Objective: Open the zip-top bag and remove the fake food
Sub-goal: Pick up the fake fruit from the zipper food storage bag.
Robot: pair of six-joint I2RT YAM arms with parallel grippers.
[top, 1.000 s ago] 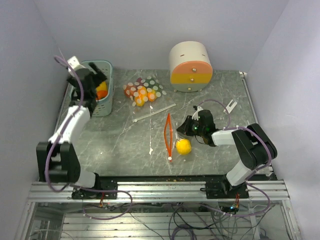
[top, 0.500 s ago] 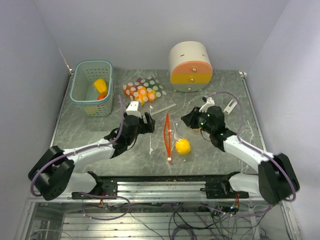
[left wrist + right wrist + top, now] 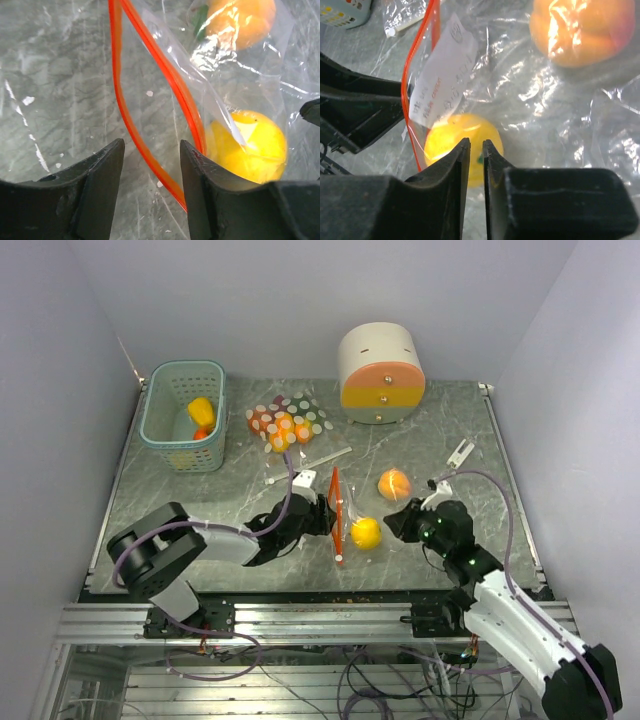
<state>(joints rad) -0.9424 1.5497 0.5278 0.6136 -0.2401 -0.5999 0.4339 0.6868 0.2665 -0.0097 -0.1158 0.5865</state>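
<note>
Opening step: I had the left gripper (image 3: 151, 152) jaws apart, straddling the zip-top bag (image 3: 175, 85) rim. The right gripper (image 3: 476, 146) was nearly together; I couldn't tell if it pinched film. The fake food (image 3: 255, 145) sat bagged just beyond both. Next I'd judge: clamp the rim, pull.

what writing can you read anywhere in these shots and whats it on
Too blurred to read: several lines of red print, and a small mark above them, on the white paper slip in the zip-top bag.
Too small to read: anything on the white tag lying apart from the bag.
No other text shows.
</note>
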